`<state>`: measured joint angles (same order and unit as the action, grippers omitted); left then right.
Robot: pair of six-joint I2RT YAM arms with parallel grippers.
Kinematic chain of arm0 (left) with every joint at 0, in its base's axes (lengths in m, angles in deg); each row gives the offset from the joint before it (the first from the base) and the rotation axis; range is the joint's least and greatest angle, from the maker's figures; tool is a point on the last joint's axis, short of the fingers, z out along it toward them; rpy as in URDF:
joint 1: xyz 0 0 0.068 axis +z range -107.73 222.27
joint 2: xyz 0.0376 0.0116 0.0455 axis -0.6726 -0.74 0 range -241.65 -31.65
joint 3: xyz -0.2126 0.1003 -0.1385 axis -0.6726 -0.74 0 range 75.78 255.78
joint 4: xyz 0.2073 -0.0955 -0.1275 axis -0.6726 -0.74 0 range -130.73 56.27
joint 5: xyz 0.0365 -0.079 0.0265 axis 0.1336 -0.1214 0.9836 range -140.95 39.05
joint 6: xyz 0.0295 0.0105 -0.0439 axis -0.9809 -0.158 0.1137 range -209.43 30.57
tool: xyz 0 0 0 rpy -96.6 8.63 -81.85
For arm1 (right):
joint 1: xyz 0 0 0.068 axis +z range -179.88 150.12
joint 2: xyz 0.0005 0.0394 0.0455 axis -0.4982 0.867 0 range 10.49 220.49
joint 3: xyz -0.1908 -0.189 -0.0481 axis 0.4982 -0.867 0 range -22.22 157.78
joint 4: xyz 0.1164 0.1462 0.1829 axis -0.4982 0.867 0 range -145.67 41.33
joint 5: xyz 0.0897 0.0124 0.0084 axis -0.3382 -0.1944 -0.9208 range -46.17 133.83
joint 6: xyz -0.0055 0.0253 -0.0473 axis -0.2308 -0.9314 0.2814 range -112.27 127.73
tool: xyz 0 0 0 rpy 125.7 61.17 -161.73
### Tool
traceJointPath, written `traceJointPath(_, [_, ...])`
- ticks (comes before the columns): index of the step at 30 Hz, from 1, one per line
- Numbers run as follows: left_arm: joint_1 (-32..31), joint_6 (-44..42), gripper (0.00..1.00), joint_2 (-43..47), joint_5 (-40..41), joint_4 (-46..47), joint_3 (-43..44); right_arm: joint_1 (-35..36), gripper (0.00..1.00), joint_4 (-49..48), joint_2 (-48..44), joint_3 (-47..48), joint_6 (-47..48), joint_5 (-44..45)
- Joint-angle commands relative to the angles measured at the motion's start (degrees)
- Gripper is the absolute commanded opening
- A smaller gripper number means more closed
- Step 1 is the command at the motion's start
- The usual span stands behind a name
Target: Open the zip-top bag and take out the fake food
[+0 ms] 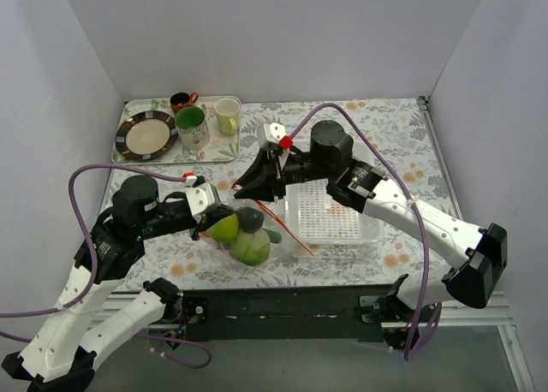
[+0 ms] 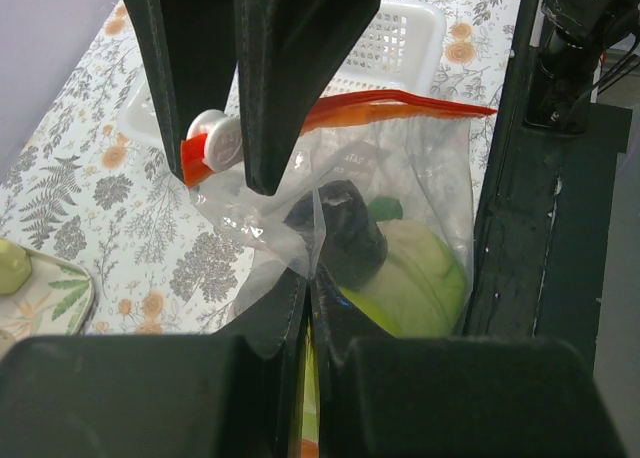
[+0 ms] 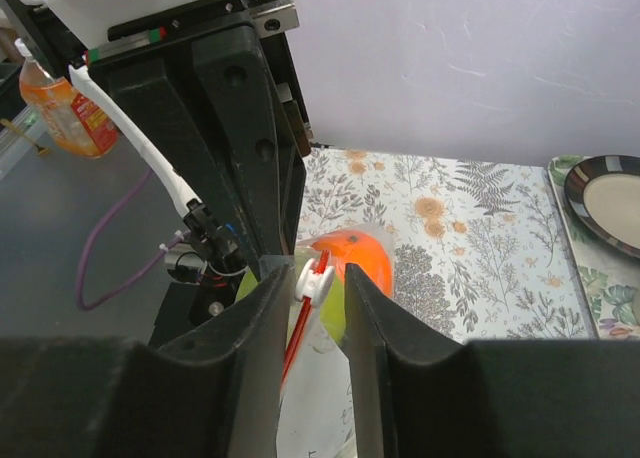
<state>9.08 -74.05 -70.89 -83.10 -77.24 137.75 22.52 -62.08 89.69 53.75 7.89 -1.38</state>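
The floral-clothed table (image 1: 402,144) carries everything, and I place it all from the one white perforated plastic basket (image 1: 342,221). Far-left of the basket, well apart, lies one pale rectangular tray (image 1: 224,145).

Just beside the basket's left edge is the one clear crinkly zip-top bag (image 2: 420,178), held up between my two arms. Its orange-red zip strip (image 2: 400,105) runs along the top.

On the tray I count four dishes: one dark-rimmed round plate (image 1: 147,136), one green mug (image 1: 192,127), one cream mug (image 1: 228,115) nearest the basket, and one small brown cup (image 1: 182,101) at the back.

The fake food sits inside the bag. I can make out five pieces: one yellow-green apple (image 1: 224,228), one green cabbage (image 1: 251,249), one dark brown-purple piece (image 1: 250,218), one green pod (image 1: 272,234) and one orange (image 3: 362,263).

My left gripper (image 2: 308,298) is clenched on the bag's film, on the side away from the basket. My right gripper (image 3: 317,278) has its jaws parted astride the one white zip slider (image 2: 213,138), with a sliver of gap on one side.
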Motion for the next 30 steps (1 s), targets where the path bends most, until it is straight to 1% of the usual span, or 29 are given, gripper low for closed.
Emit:
traceJointPath(1, [0.41, -0.61, 0.00, 1.01, -0.29, 2.20, 0.95, 0.33, 0.29, -3.95, 0.17, 0.59, -1.92, 1.44])
traceJointPath(3, [0.41, -0.87, 0.00, 1.10, -0.03, 2.02, 0.95, 0.33, 0.24, -3.78, 0.34, 0.85, -1.83, 2.05])
traceJointPath(4, [0.41, -0.96, 0.00, 1.27, -0.03, 1.93, 0.95, 0.42, 0.20, -3.52, 0.26, 1.03, -1.75, 2.23])
traceJointPath(11, [0.41, -1.40, 0.00, 1.89, 0.24, 1.85, 0.69, 0.42, 0.08, -0.27, -0.45, 0.94, -0.34, 4.43])
traceJointPath(16, [0.41, -1.67, 0.00, 1.80, 0.06, 0.88, 1.22, 0.33, 0.06, 0.88, -1.85, -0.11, -0.34, 5.66])
traceJointPath(17, [0.41, -1.67, 0.00, 1.72, 0.06, 0.53, 1.65, 0.33, 0.06, 1.40, -2.12, -0.20, 1.23, 6.01])
traceJointPath(25, [0.41, -2.02, 0.00, 2.94, 1.29, 0.00, 0.87, 0.33, 0.06, 3.95, -5.63, -2.05, 2.65, 8.03])
traceJointPath(26, [0.41, -1.84, 0.06, 3.03, 1.73, 0.35, 0.61, 0.33, 0.05, 3.87, -5.63, -1.87, 2.30, 7.69])
traceJointPath(27, [0.41, -1.06, 0.32, 3.03, 1.82, 0.61, 0.25, 0.33, 0.05, 3.52, -5.46, -1.87, 1.51, 7.33])
traceJointPath(29, [0.41, -0.61, 0.45, 2.86, 0.77, 1.58, 0.25, 0.33, 0.04, 3.25, -4.41, -1.08, 0.72, 6.10])
traceJointPath(30, [0.41, 0.09, 0.66, 2.77, 0.59, 1.93, 0.34, 0.33, 0.04, 3.08, -4.06, -0.91, 0.28, 5.75])
